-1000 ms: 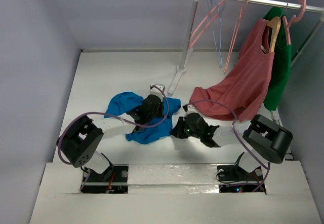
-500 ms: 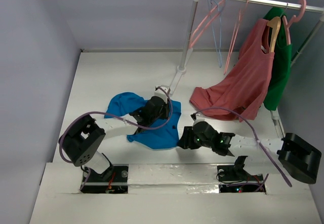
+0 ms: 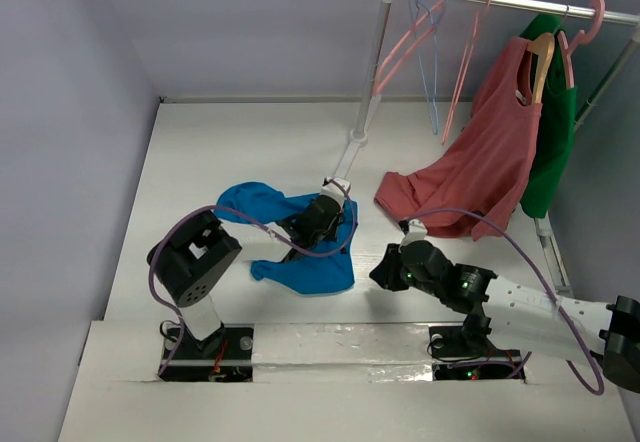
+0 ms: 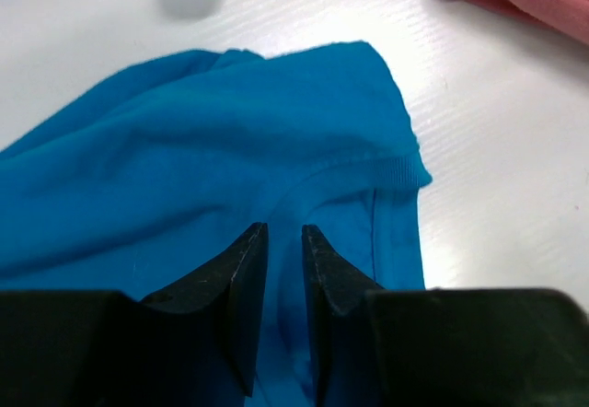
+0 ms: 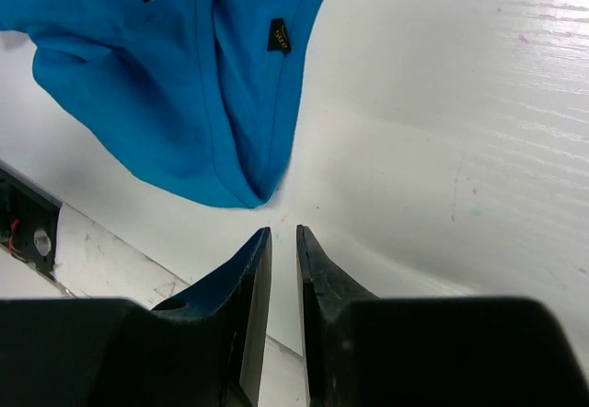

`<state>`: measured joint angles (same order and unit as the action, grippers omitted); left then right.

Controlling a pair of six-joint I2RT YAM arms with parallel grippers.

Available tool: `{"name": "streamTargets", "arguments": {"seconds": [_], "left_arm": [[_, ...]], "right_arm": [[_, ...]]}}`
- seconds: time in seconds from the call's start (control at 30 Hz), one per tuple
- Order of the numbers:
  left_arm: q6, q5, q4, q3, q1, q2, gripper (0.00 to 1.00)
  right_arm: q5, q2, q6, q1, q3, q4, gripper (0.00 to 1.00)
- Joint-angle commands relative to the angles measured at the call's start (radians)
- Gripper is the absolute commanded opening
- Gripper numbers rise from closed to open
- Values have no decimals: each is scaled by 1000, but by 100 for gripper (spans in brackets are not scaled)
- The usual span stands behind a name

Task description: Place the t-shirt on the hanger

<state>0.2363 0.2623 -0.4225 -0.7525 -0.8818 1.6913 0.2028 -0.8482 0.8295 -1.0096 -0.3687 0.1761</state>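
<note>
The bright blue t-shirt (image 3: 300, 267) lies crumpled on the white table, left of centre. My left gripper (image 3: 328, 212) is slightly open just above its fabric; blue cloth shows through the narrow gap between the jaws (image 4: 285, 237). My right gripper (image 3: 378, 274) is slightly open and empty, low over bare table just right of the shirt's lower corner (image 5: 248, 186); its jaws (image 5: 283, 237) hold nothing. Thin pink hangers (image 3: 405, 50) hang on the rail at the back, away from both grippers.
A white garment rack (image 3: 370, 72) stands behind the shirt, its foot near my left gripper. A salmon-red sleeveless top (image 3: 480, 162) hangs from a wooden hanger and drapes onto the table. A dark green garment (image 3: 555, 132) hangs at far right. A pale blue hanger (image 3: 432, 72) is on the rail.
My left gripper has moved a little to the right and lower over the shirt. My right gripper has pulled away from the shirt's edge to the right, and its arm has stretched out.
</note>
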Motion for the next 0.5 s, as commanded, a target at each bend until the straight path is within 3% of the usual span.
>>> {"name": "streamTargets", "arguments": {"seconds": [0.0,0.3,0.47], "left_arm": [[-54,34,-33,-54,3,19,18],[-91,-1,-56,-102,3,113,22],[-103,-3,-65,-111,3,122,30]], "right_arm": [[11,18,-3,-7,10,-39,23],[-13,-8,7,-7,30,-72,27],[-20,-15,2,-7,31,-89,28]]}}
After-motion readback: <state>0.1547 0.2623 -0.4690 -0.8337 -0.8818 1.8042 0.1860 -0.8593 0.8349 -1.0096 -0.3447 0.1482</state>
